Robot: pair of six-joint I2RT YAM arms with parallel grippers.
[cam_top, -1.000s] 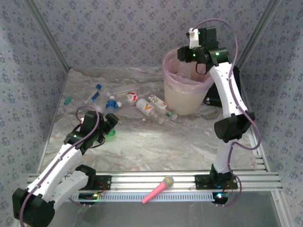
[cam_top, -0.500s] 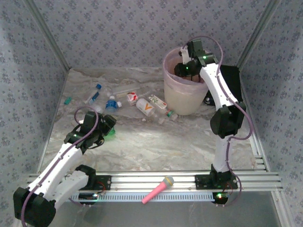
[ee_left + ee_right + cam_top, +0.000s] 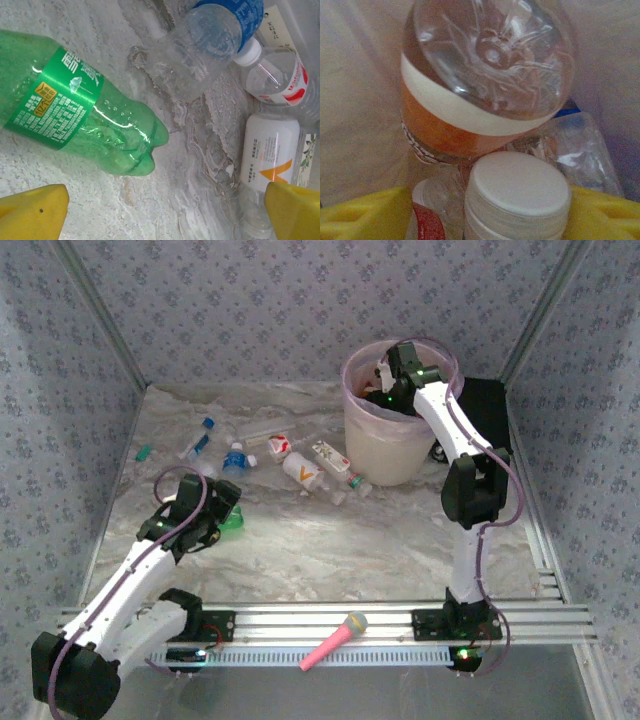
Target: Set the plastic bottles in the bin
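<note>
Bottles (image 3: 300,465) lie scattered on the far-left part of a marble table (image 3: 350,540). The bin (image 3: 385,455), cream with a pink liner, stands at the far right, close to the nearest of them.

The left gripper (image 3: 215,510) hangs low over the table on the near side of the scatter. Its yellow fingers (image 3: 32,215) are spread wide with nothing between them.

A green bottle (image 3: 232,523) lies on its side just beside this gripper, at its right. Seen from the wrist, the green bottle is off to one side of the gap between the fingers, not inside it. Its long axis runs slantwise to the line between the fingertips, with the base end nearest the gap. It is translucent green with a lobed base and a green label printed in white and yellow.

Beyond it lie a clear bottle with a blue label (image 3: 210,40) and a white bottle with an orange mark (image 3: 267,150).

The left arm is by far the nearer to all of these. It would probably need to shift and turn its wrist to set its fingers across the green bottle's body.

The right gripper (image 3: 383,392) reaches down inside the bin. A white cap (image 3: 517,192) sits between its fingers, below an orange-labelled bottle (image 3: 470,100). The fingers are opening, not pinching the capped bottle.
</note>
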